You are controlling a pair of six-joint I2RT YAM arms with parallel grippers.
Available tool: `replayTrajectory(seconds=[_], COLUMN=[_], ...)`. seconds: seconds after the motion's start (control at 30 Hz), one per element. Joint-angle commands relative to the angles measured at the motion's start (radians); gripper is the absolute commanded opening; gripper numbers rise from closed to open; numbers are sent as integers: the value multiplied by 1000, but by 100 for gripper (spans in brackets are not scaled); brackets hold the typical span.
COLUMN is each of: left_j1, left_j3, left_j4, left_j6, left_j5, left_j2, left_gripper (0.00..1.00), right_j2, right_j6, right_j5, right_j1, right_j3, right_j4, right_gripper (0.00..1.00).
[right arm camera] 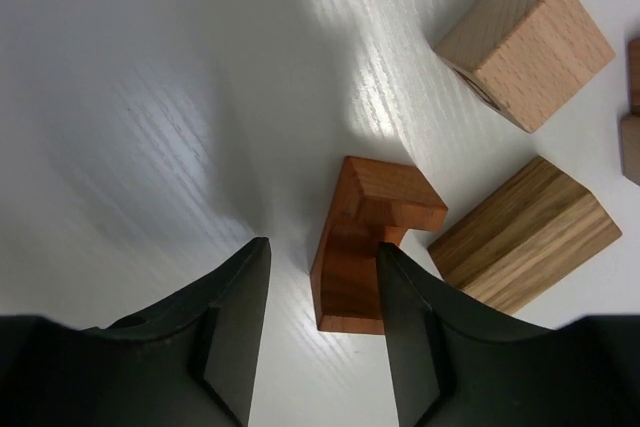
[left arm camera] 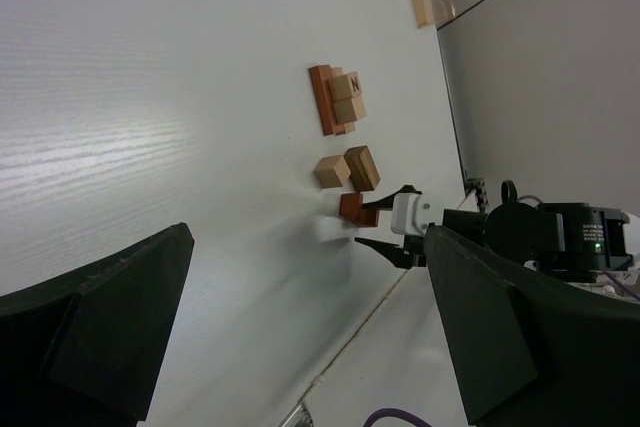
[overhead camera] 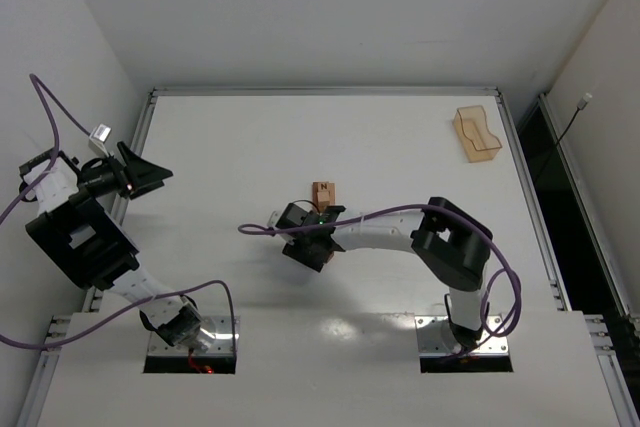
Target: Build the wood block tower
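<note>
The right gripper is straddling the reddish-orange block, jaws apart, not clamping yet. Light, stiff and smooth, it is likely calling for a square pinch across its long flat sides.

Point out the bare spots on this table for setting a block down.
Free: white table between the left gripper and the small wooden blocks; also between those blocks and the translucent orange plastic tray. Crowded: centre, where the right gripper straddles a reddish-orange block.
</note>
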Motion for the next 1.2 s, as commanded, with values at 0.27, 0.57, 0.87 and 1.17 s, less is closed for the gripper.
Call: replayTrajectory(seconds=[0.27,0.57,0.87,1.17], left_j1=[16,16,16,16], left_j3=[33,33,33,33], left_j4=[-2,-2,-2,-2], left_j6=[55,55,55,64], left_j5=[62,62,62,33], left_j2=[-3,-12,-12,-21], left_gripper=[100,100,100,100], right_j2=[-40,-102,-99,-68], right_j6=[10,1,-8,1], right_j5=[86,57,-52,-153], right_j1=[4,4,-14,-54], right_j3=[10,-53,-86,-76], right_j4=[-1,8,28,19], right_gripper=[57,56,45,12])
